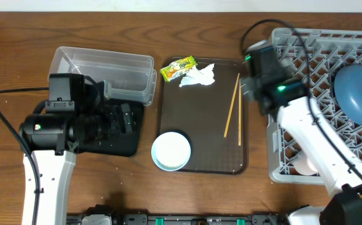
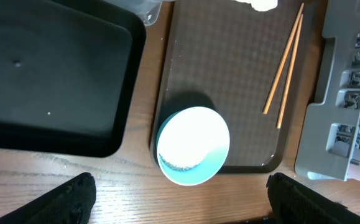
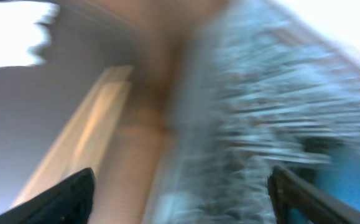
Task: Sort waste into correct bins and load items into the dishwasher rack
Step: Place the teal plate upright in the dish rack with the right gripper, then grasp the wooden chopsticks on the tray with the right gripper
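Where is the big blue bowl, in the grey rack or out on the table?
In the rack: the overhead view shows the blue bowl resting among the pegs of the grey rack.

I have a flat dark-brown serving tray (image 1: 206, 125) lying in the middle of the wooden tabletop (image 1: 18, 56), its long side running near to far. Through the left wrist camera I can make out a fine checked texture on its surface and a raised rim with rounded corners.

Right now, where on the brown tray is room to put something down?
The middle of the brown tray is bare, between the tissue above, the chopsticks on the right and the mint-green bowl at the lower left. The top is crowded with tissue and wrapper.
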Controlling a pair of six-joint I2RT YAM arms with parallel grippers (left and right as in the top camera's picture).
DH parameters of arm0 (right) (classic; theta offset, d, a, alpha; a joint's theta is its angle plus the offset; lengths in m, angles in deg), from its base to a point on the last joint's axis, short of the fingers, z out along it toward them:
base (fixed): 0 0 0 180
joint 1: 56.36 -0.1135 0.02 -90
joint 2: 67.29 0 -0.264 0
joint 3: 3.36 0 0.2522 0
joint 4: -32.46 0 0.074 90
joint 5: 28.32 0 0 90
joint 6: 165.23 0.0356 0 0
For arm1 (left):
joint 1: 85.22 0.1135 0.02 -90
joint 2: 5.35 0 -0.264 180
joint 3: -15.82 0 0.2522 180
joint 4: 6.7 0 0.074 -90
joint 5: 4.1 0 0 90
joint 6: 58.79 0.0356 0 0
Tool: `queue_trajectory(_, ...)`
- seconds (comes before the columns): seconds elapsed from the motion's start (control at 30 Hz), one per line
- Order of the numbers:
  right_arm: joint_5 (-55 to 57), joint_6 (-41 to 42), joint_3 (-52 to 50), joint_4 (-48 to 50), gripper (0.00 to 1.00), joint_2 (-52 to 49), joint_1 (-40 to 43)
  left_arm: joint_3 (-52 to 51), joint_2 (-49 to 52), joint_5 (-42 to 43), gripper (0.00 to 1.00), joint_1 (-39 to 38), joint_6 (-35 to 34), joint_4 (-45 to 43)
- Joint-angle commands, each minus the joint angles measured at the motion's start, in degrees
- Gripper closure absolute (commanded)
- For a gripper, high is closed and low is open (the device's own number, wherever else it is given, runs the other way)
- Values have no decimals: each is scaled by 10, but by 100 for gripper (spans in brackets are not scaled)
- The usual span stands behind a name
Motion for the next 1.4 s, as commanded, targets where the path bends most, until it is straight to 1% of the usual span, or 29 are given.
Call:
queue_trajectory(0.0,-207,138,2,-22,16,5,-37,8,-2,-7,10,-1,10,1)
queue_trajectory(0.03,-235,152,2,-26,16,4,-49,8,-2,-7,10,-1,10,2)
queue_trajectory(0.1,-256,174,2,-30,21,2,-66,8,-2,-7,10,-1,9,2)
queue_trajectory(0.17,-245,203,2,-35,28,-5,-81,8,-2,-7,10,-1,10,2)
queue_trajectory(0.23,-223,235,2,-39,32,-18,-86,8,-2,-7,10,-1,9,2)
queue_trajectory(0.27,-218,254,2,-41,36,-27,-86,8,-2,-7,10,-1,9,2)
queue_trajectory(0.33,-217,297,2,-45,51,-50,-85,8,-2,-7,10,-1,9,2)
queue_trajectory(0.43,-193,351,2,-60,67,-92,-83,8,-2,-7,10,-1,9,2)
queue_trajectory(0.57,-167,411,2,-55,67,-156,-77,8,-2,-7,10,-1,10,2)
queue_trajectory(0.6,-167,412,2,-48,65,-169,-75,8,-2,-7,10,-1,10,2)
queue_trajectory(0.77,-163,412,2,-29,66,-217,-71,8,-2,-7,10,-1,9,2)
queue_trajectory(0.87,-163,401,2,-24,67,-218,-72,8,-2,-7,10,-1,9,1)
queue_trajectory(1.0,-158,384,2,-20,67,-186,-73,8,-2,-7,10,-1,9,2)
queue_trajectory(1.07,-140,385,2,-28,67,-171,-71,8,-2,-7,10,-1,10,2)
queue_trajectory(1.17,-104,401,2,-47,62,-156,-60,8,-2,-7,10,-1,9,2)
queue_trajectory(1.3,-102,406,2,-60,62,-162,-40,8,-2,-7,10,-1,10,2)
queue_trajectory(1.37,-111,406,1,-59,63,-169,-34,8,-2,-7,10,-1,9,1)
